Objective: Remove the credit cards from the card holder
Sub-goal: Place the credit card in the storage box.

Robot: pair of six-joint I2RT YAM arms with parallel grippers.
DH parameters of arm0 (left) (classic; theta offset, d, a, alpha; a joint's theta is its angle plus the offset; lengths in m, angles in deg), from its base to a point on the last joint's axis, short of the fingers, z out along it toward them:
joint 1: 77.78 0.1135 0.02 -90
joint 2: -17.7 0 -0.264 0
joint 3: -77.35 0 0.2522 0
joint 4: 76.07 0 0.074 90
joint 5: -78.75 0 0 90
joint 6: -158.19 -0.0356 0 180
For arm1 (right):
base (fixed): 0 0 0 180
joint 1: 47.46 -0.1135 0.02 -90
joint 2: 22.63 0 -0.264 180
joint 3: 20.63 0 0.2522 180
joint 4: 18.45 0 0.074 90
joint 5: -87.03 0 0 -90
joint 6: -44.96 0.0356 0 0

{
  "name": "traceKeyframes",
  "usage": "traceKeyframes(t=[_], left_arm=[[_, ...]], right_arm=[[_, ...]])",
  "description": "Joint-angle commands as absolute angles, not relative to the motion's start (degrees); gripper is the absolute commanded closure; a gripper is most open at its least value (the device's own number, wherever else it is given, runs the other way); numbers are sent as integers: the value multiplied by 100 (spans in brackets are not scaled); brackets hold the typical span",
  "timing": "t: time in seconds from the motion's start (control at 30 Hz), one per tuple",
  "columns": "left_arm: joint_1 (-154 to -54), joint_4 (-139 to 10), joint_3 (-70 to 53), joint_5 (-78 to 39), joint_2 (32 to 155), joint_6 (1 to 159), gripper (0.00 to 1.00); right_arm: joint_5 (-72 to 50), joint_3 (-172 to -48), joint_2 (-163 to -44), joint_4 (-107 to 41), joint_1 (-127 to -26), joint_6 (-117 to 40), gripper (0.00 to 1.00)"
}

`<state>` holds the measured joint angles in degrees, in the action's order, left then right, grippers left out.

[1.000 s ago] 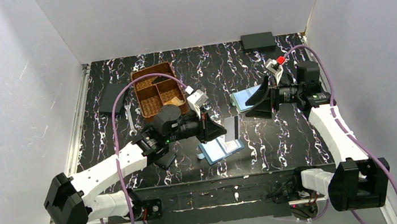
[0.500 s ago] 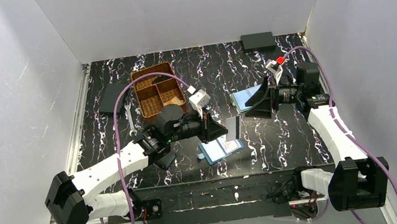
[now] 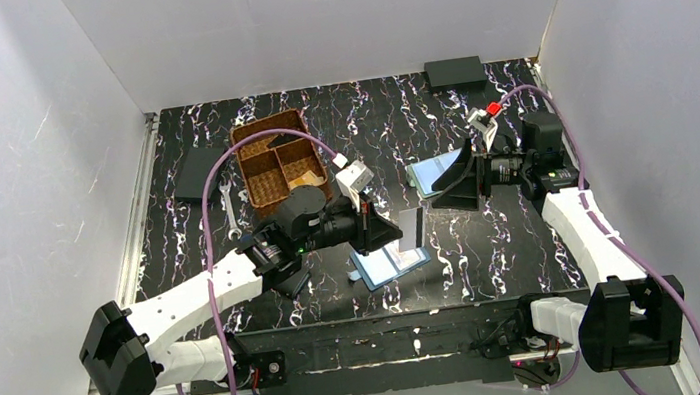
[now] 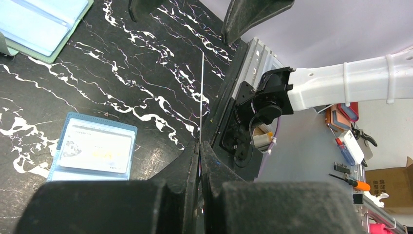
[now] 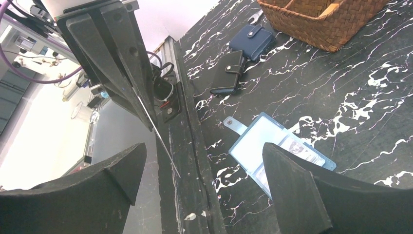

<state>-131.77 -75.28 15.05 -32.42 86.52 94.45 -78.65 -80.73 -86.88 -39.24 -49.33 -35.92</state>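
Well above the black, white-veined marble-look worktop [image 3: 492, 240], the left gripper [image 4: 199, 144] has its jaws clenched on one thin whitish plastic credit card [image 3: 411, 227]. It is held upright, pinched at one end, and shows only as a hairline edge in both wrist views. The steel-blue bifold card holder [image 3: 391, 261] lies open and flat on the worktop below it, with a second card [image 4: 97, 148], pale with faint print, apparently tucked in a lighter blue pocket. The right gripper [image 5: 203, 146] has its jaws spread wide and grasps nothing; it faces the held card, near a paler sky-blue folding holder [image 3: 433, 169]. The cards look light, stiff but springy, glossy and slick, so grip the flat faces near an edge, not the rim. The holder looks soft and light and would likely drag with the card; pin it down, then slide the card out along the pocket. Also present: a woven brown compartment basket [image 3: 276, 161], a steel wrench [image 3: 229, 212], a navy snap wallet [image 5: 253, 41] and a black wallet [image 5: 229, 73].
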Motion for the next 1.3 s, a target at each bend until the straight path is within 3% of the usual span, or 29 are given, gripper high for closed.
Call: traceKeyframes(t=[0.0,0.97,1.27], left_arm=[[-13227,-7509,1278,-3123,8575,9308,100],[-13381,-7400,1065,-2888,8671,9157,100],[-13379,-7408,844,-2859,8967,9273,100]], right_arm=[[-8023,-8080,-8697,-3687,-4905,-3524,2],[-8137,-8021,-8780,-3483,-4920,-3195,2],[-8410,-7921,-8660,-3491,-5337,-3456,3]])
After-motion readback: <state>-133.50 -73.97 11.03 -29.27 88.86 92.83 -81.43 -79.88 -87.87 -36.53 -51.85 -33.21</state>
